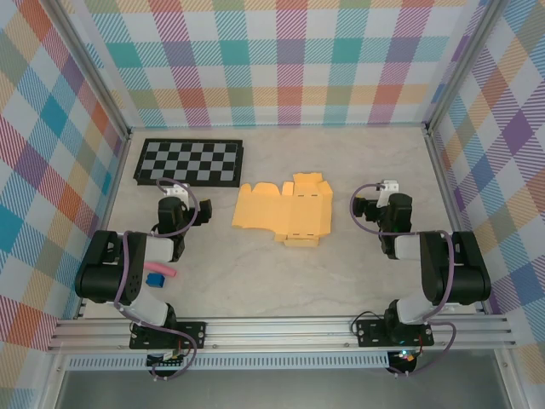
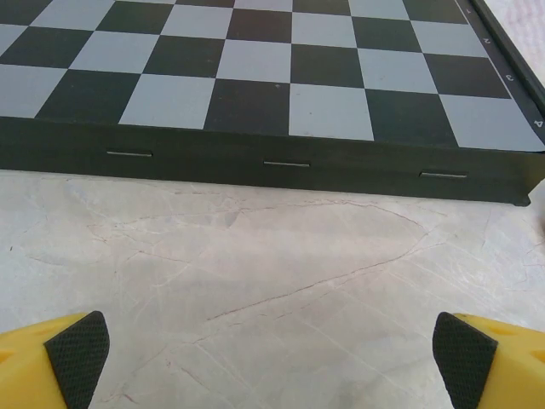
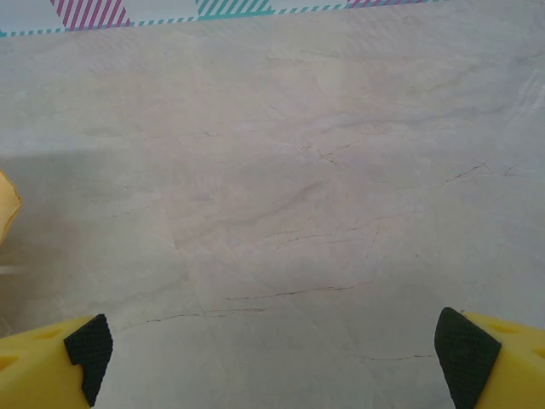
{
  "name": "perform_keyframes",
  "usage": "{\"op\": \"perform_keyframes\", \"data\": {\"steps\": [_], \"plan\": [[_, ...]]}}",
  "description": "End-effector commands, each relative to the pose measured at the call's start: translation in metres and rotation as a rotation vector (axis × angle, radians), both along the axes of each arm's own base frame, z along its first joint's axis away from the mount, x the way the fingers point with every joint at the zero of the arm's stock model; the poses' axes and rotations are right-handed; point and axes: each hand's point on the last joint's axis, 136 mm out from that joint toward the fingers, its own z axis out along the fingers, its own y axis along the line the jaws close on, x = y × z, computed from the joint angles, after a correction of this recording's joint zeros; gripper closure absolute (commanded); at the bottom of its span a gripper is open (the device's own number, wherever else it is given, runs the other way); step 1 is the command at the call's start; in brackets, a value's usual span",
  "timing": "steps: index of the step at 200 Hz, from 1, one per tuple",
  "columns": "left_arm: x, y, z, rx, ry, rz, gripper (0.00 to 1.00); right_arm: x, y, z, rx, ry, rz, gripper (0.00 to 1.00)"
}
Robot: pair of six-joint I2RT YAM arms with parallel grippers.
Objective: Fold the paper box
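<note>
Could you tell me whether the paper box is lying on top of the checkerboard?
No, the paper box lies flat on the table, beside the checkerboard.

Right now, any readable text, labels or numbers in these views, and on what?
Black-and-grey checkerboard, right rim: small pale marks, likely rank numbers; too small and turned to read.
Yellow-orange die-cut cardboard sheet: no print visible.
</note>
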Motion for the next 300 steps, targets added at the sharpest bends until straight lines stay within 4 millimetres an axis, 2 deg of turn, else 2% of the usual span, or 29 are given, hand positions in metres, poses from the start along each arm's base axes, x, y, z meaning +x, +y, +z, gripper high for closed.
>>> {"op": "perform_keyframes", "data": {"steps": [1,117,130,138,139,146,159,168,174,181,190,203,218,224,244,269,290,300], "plan": [[0.004,0.0,0.008,-0.016,-0.033,0.0,0.0,0.005,0.001,0.011,0.004,-0.033,0.014,0.0],[0.004,0.001,0.009,-0.017,-0.034,0.001,0.0,0.005,0.001,0.011,0.006,-0.037,0.015,0.0],[0.001,0.006,0.014,-0.013,-0.053,0.031,0.0,0.002,-0.003,0.021,0.005,-0.05,-0.013,0.0],[-0.003,0.008,0.025,-0.01,-0.068,0.047,0.0,-0.002,-0.009,0.035,0.005,-0.047,-0.047,0.0],[-0.002,0.008,0.034,-0.012,-0.091,0.047,0.0,-0.003,-0.009,0.038,0.005,-0.051,-0.051,0.0],[-0.007,0.007,0.047,-0.003,-0.095,0.045,0.0,-0.011,-0.012,0.049,0.007,-0.031,-0.068,0.0],[-0.018,-0.003,0.085,-0.004,-0.117,0.013,0.0,-0.025,-0.01,0.089,0.06,-0.048,-0.081,0.0],[-0.027,-0.009,0.106,-0.018,-0.098,-0.002,0.0,-0.033,-0.017,0.11,0.16,-0.033,-0.172,0.0],[-0.033,-0.01,0.119,-0.03,-0.084,-0.003,0.0,-0.045,-0.03,0.109,0.268,0.049,-0.313,0.0],[-0.039,-0.009,0.131,-0.058,-0.064,0.019,0.0,-0.058,-0.04,0.11,0.311,0.126,-0.42,0.0],[-0.043,-0.007,0.145,-0.114,-0.063,0.05,0.0,-0.052,-0.016,0.112,0.312,0.176,-0.262,0.01],[-0.044,-0.002,0.155,-0.231,-0.074,0.136,0.0,-0.047,0.02,0.094,0.38,0.359,-0.096,0.0],[-0.062,0.035,0.144,-0.362,0.012,0.469,0.0,-0.048,0.063,0.075,0.46,0.536,0.111,0.0],[-0.068,0.039,0.138,-0.358,0.059,0.507,0.0,-0.05,0.073,0.069,0.471,0.584,0.16,0.0],[-0.06,0.014,0.137,-0.348,0.102,0.341,0.0,-0.059,0.089,0.045,0.442,0.693,0.249,0.0],[-0.058,-0.002,0.127,-0.352,0.165,0.25,0.0,-0.068,0.109,0.017,0.518,0.874,0.34,0.1],[-0.056,-0.017,0.124,-0.347,0.193,0.164,0.0,-0.067,0.116,-0.008,0.513,0.928,0.34,0.12],[-0.056,-0.022,0.122,-0.341,0.205,0.141,0.0,-0.061,0.122,-0.012,0.544,0.935,0.362,0.18]]}}
